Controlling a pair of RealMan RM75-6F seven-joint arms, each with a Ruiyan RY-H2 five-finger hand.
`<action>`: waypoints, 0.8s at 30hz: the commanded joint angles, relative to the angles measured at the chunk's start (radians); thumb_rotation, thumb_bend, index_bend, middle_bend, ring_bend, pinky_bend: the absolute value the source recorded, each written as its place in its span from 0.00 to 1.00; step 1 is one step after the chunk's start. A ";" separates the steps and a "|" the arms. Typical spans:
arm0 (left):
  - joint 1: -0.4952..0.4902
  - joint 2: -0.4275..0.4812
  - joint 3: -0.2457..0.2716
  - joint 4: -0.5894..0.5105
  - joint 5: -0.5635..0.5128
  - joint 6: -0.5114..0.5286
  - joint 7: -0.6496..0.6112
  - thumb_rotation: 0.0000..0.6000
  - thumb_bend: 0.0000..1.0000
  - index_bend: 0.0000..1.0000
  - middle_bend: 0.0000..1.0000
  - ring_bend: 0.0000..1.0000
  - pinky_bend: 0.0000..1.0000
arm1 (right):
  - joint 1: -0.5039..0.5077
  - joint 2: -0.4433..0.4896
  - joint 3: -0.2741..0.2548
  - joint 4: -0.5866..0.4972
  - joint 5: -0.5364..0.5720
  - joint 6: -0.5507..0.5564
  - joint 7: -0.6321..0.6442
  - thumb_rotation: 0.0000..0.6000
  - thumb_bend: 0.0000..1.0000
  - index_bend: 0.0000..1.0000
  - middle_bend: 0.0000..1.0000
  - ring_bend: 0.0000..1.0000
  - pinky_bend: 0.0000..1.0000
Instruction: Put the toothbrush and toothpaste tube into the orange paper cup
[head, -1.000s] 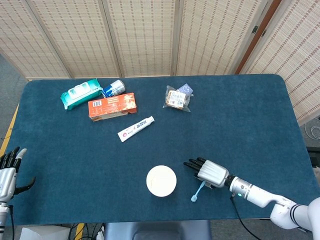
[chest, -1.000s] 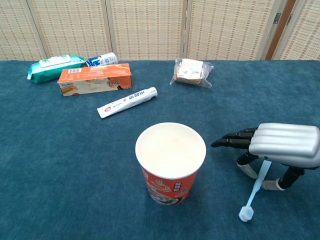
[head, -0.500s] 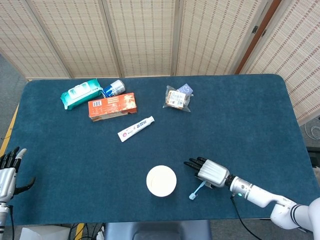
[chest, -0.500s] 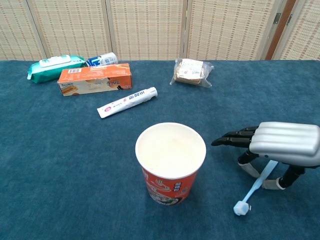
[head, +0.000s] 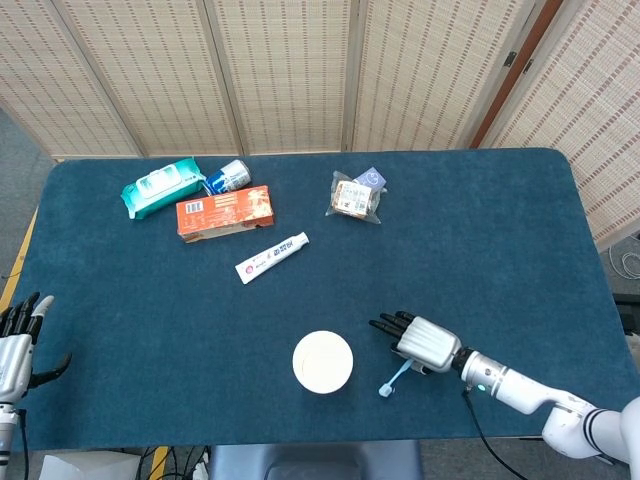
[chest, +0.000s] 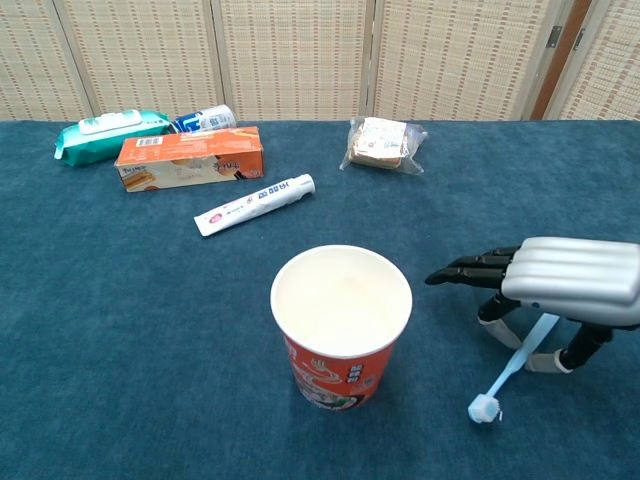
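Blue counter (head: 500, 230) is stretching before reed screens. My right hand (chest: 560, 290) is pinching the brush (chest: 510, 370) just right of the cup (chest: 341, 325), head drooping low. I'm needing to lift higher, then tip it in. Paste (head: 272, 257) is lying well behind.

One toothbrush (chest: 512, 364), one toothpaste tube (chest: 254, 204), one orange cup (chest: 341, 326), one orange box (chest: 189, 157), one wipes pack (chest: 108, 131), one can (chest: 204, 120), one snack bag (chest: 384, 143), two hands (chest: 560, 290) (head: 15, 352).
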 joint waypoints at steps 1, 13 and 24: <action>-0.001 0.001 -0.001 -0.001 0.001 0.000 0.001 1.00 0.27 0.05 0.01 0.00 0.00 | -0.004 0.006 0.005 -0.004 0.005 0.008 0.000 1.00 0.32 0.63 0.00 0.00 0.20; -0.007 0.010 -0.004 -0.023 0.002 0.003 0.025 1.00 0.27 0.05 0.01 0.00 0.00 | -0.035 0.071 0.041 -0.065 0.042 0.085 0.031 1.00 0.32 0.63 0.00 0.00 0.20; -0.014 0.015 -0.007 -0.038 0.002 0.001 0.041 1.00 0.27 0.05 0.01 0.00 0.00 | -0.047 0.173 0.064 -0.204 0.062 0.135 0.132 1.00 0.32 0.63 0.00 0.00 0.20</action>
